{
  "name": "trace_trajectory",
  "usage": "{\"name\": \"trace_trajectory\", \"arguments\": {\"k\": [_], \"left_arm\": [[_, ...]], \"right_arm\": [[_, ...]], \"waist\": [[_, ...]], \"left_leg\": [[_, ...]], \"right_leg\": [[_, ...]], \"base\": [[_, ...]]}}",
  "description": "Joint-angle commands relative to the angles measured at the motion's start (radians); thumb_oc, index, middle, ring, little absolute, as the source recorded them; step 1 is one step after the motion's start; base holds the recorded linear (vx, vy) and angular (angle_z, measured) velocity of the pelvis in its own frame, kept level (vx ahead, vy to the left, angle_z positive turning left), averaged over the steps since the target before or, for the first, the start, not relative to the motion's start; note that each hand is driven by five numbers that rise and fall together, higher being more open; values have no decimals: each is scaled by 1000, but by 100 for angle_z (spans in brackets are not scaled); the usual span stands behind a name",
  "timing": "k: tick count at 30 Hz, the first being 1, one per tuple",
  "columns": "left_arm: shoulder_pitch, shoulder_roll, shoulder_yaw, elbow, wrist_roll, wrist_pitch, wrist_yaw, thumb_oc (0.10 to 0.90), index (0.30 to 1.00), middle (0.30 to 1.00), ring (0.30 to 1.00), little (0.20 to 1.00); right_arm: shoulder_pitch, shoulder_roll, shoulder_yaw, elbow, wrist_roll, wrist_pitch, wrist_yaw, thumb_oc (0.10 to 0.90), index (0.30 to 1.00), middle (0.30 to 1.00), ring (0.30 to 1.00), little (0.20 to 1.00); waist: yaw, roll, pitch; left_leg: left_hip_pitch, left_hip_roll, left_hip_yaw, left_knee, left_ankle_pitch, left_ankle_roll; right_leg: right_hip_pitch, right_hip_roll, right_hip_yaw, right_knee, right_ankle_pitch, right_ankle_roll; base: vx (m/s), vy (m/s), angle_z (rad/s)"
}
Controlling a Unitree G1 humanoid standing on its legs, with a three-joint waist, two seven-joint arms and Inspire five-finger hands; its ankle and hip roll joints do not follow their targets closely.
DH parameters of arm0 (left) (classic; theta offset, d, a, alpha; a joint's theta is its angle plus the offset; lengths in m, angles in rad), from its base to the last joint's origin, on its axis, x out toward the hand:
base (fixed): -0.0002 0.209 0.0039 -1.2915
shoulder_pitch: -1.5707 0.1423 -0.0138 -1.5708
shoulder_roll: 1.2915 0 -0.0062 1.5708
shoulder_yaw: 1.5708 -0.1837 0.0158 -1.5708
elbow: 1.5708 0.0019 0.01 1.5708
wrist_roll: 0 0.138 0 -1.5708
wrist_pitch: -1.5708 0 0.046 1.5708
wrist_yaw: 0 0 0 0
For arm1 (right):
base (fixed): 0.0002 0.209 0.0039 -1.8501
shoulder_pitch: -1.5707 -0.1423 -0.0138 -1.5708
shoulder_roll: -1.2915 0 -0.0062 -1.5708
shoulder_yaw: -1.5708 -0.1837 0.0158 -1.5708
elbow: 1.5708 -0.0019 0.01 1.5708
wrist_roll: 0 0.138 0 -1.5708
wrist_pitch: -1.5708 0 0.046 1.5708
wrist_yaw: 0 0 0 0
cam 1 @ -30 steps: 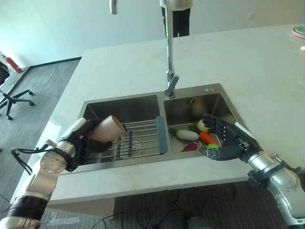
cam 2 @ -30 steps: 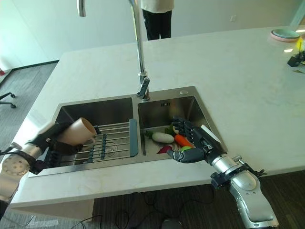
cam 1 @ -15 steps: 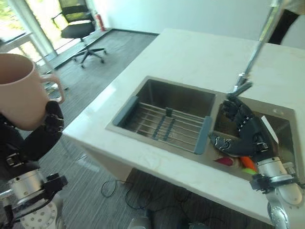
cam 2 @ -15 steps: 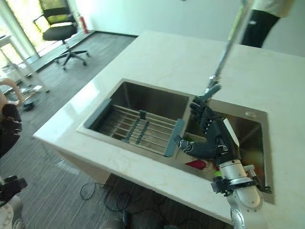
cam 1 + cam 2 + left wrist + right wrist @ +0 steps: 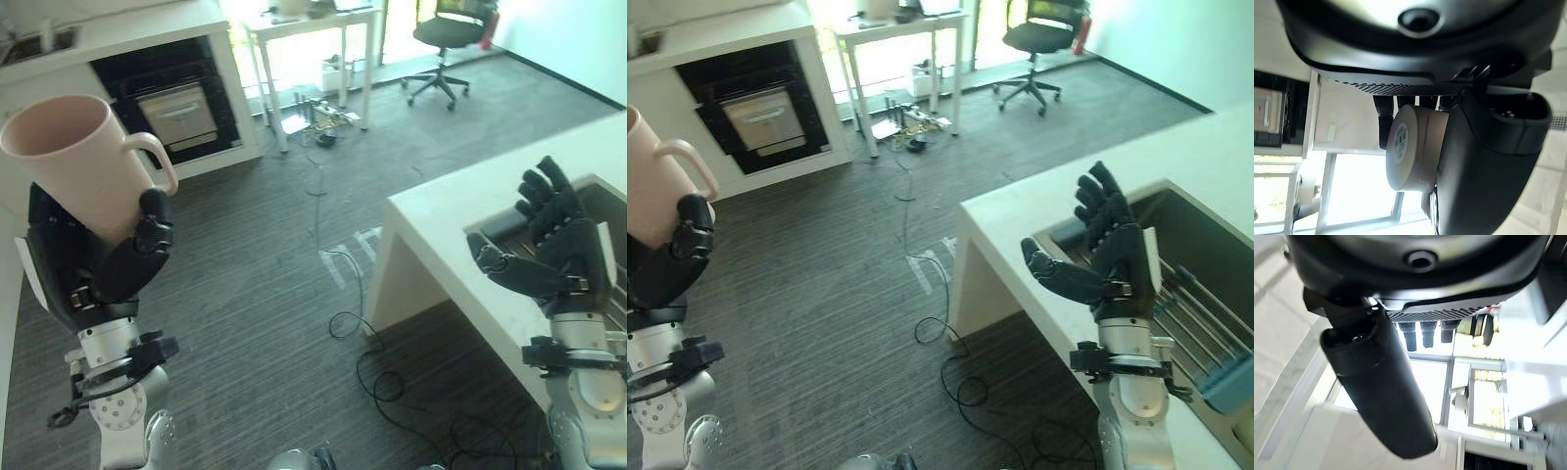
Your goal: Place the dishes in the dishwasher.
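Mug (image 5: 73,157) held tight in my left robot hand (image 5: 98,264), right robot hand (image 5: 554,245) spread wide and empty.
I keep the mug upright and carry it quickly toward the open dishwasher (image 5: 176,108) across the floor.

The left hand (image 5: 103,269) is raised with fingers curled, and the right hand (image 5: 560,257) is upright with fingers spread.

Grey carpet floor (image 5: 265,294), office chair (image 5: 446,39), white table (image 5: 304,20).
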Motion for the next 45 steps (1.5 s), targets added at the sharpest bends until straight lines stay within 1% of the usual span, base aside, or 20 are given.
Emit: {"name": "trace_trajectory", "arguments": {"k": [1, 2, 3, 5, 6, 9, 14, 22, 23, 28, 29, 31, 32, 33, 35, 37, 38, 40, 42, 45], "left_arm": [[-87, 85, 75, -159, 15, -40, -33, 400, 300, 300, 300, 300], [-98, 89, 64, -157, 28, -29, -21, 400, 300, 300, 300, 300], [-113, 98, 45, -149, 39, -24, -13, 400, 300, 300, 300, 300], [-140, 111, 6, -129, 43, -17, -4, 400, 300, 300, 300, 300], [-142, 105, -7, -127, 33, -13, -8, 400, 300, 300, 300, 300], [-125, 92, -13, -137, 56, -14, 17, 400, 300, 300, 300, 300], [-74, 71, 4, -166, 50, -25, 50, 400, 300, 300, 300, 300], [-58, 73, 16, -171, 77, -19, 95, 400, 300, 300, 300, 300], [-131, 100, -67, -107, 84, 7, 30, 400, 300, 300, 300, 300], [-133, 88, -92, -89, 107, -4, 65, 400, 300, 300, 300, 300], [-122, 85, -83, -94, 100, -1, 65, 400, 300, 300, 300, 300], [-94, 77, -70, -102, 79, -5, 57, 400, 300, 300, 300, 300], [-86, 72, -73, -109, 69, -1, 47, 400, 300, 300, 300, 300], [-82, 68, -73, -109, 65, -2, 39, 400, 300, 300, 300, 300], [-76, 58, -75, -105, 87, -10, 23, 400, 300, 300, 300, 300], [-67, 63, -66, -100, 96, -7, 30, 400, 300, 300, 300, 300], [-62, 67, -63, -90, 86, -3, 41, 400, 300, 300, 300, 300], [-41, 85, -50, -72, 79, -17, 61, 400, 300, 300, 300, 300], [-27, 85, -43, -70, 69, -32, 56, 400, 300, 300, 300, 300], [-13, 76, -41, -73, 77, -56, 58, 400, 300, 300, 300, 300]], "right_arm": [[-63, -44, -39, -93, -27, -105, -15, 800, 900, 900, 900, 900], [-67, -44, -33, -93, -23, -102, -13, 800, 900, 900, 900, 900], [-64, -48, -33, -91, -19, -104, -21, 800, 900, 900, 900, 900], [-35, -67, -61, -87, 6, -116, -9, 800, 900, 900, 900, 900], [-23, -76, -78, -87, 16, -119, -2, 800, 900, 900, 900, 900], [-11, -87, -87, -84, 48, -134, 40, 800, 900, 900, 900, 900], [-25, -87, -41, -96, 28, -138, 40, 800, 900, 900, 900, 900], [-51, -96, 1, -88, 24, -125, 54, 800, 900, 900, 900, 900], [-24, -86, -5, -67, 77, -128, 153, 800, 900, 900, 900, 900], [-68, -96, 24, -41, 62, -117, 110, 800, 900, 900, 900, 900], [-62, -99, 19, -48, 76, -112, 119, 800, 900, 900, 900, 900], [-40, -123, 2, -64, 88, -121, 145, 800, 900, 900, 900, 900], [-32, -129, -1, -64, 91, -124, 145, 800, 900, 900, 900, 900], [-30, -129, -2, -59, 89, -125, 146, 800, 900, 900, 900, 900], [-32, -123, -1, -49, 76, -122, 147, 800, 900, 900, 900, 900], [-46, -119, 0, -47, 77, -114, 149, 800, 900, 900, 900, 900], [-52, -112, 4, -46, 70, -115, 158, 800, 900, 900, 900, 900], [-36, -121, -2, -55, 74, -124, 179, 800, 900, 900, 900, 900], [-17, -130, -14, -61, 88, -130, 185, 800, 900, 900, 900, 900], [0, -140, -28, -58, 115, -138, 191, 800, 900, 900, 900, 900]], "waist": [[-32, 19, -41], [-38, 19, -41], [-57, 18, -43], [-105, 3, -62], [-115, -7, -72], [-113, -23, -87], [-79, -19, -80], [-65, 0, -88], [-143, 1, -37], [-133, -6, -65], [-130, -9, -66], [-117, -44, -57], [-104, -70, -38], [-98, -75, -27], [-99, -68, -11], [-98, -55, -5], [-98, -28, -2], [-97, 12, -12], [-93, 17, -18], [-92, 16, -34]], "left_leg": [[91, 121, -90, -6, -112, -144], [84, 113, -120, -6, -111, -138], [71, 100, -166, -6, -108, -131], [17, 70, -269, -6, -67, -118], [3, 52, -307, -6, -56, -121], [-13, 29, -337, -6, -51, -128], [-25, 35, -371, -6, -44, -144], [-48, 57, -366, -6, -34, -166], [1, 52, -287, -6, -59, -132], [-2, 43, -286, -6, -44, -137], [4, 42, -283, -6, -34, -143], [41, 23, -238, -6, 89, -173], [-1, 23, -228, 119, 155, -195], [-33, 31, -236, 182, 173, -202], [-95, 73, -237, 213, 184, -206], [-71, 102, -186, 11, 174, -193], [-108, 134, -194, -6, 126, -191], [-195, 184, -252, -6, 139, -215], [-221, 195, -268, -6, 176, -226], [-218, 189, -240, -6, 123, -205]], "right_leg": [[14, 130, 3, -144, -1, 56], [9, 152, 45, -144, -21, 51], [-9, 203, 138, -144, -68, 40], [-39, 357, 344, -144, -198, -3], [-47, 396, 408, -144, -219, -17], [-62, 428, 461, -144, -237, -28], [-54, 436, 448, -144, -250, -36], [-75, 430, 427, -144, -257, -38], [-64, 452, 393, -144, -207, -14], [-60, 480, 434, -144, -232, -43], [-57, 482, 439, -144, -236, -48], [-43, 456, 451, -144, -247, -70], [-28, 436, 450, -144, -254, -90], [-21, 434, 448, -144, -254, -97], [-12, 444, 439, -144, -254, -103], [-1, 446, 442, -144, -270, -87], [8, 465, 444, -144, -283, -77], [36, 502, 458, -144, -311, -71], [59, 513, 463, -144, -332, -76], [91, 491, 445, -144, -347, -61]], "base": [[67, 295, 46], [70, 219, 41], [1, 105, 72], [55, 55, 135], [116, 44, 187], [68, -22, 207], [22, -141, 27], [-11, -95, 7], [14, -62, 4], [89, -107, 1], [168, -161, -13], [165, -215, -27], [71, -174, -31], [45, -142, -18], [119, -34, 5], [243, 117, 17], [208, 197, 21], [336, 262, 3], [316, 210, -26], [378, 281, -25]]}}
